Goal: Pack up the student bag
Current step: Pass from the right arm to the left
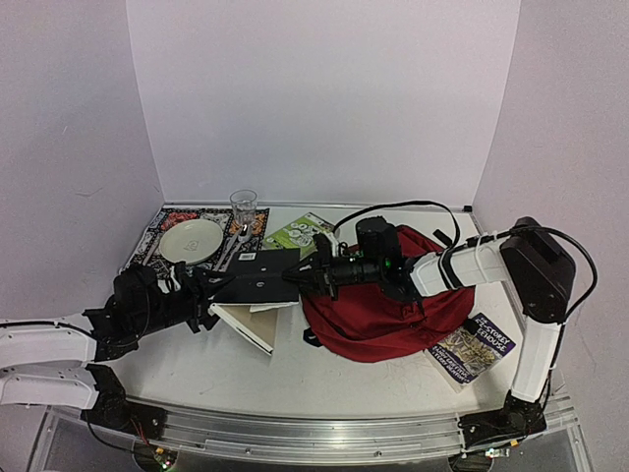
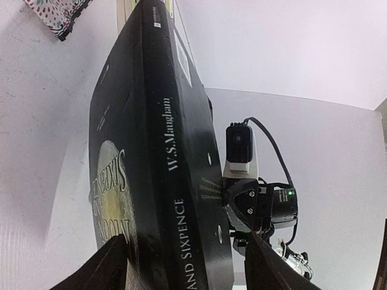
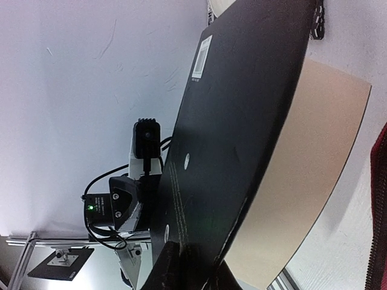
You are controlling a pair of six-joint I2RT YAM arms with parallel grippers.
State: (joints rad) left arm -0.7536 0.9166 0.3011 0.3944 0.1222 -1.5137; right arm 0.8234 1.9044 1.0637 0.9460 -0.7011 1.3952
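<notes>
Sideways, black book (image 2: 151,181) spine "W.S. Maugham", "AND SIXPENCE", right gripper (image 3: 196,261) pinching it, left gripper (image 2: 187,244) spread astride

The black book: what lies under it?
Under the black book a second book with a plain beige cover lies flat on the table. Only part of it shows. Its title cannot be seen, nor whatever else the black book covers.

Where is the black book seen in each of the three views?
Top external: the black book is left of centre.
Left wrist: it fills the centre-left, spine toward the camera.
Right wrist: its back cover crosses the middle.
Shared landmark: the white barcode sticker, in the top and right wrist views.
</notes>
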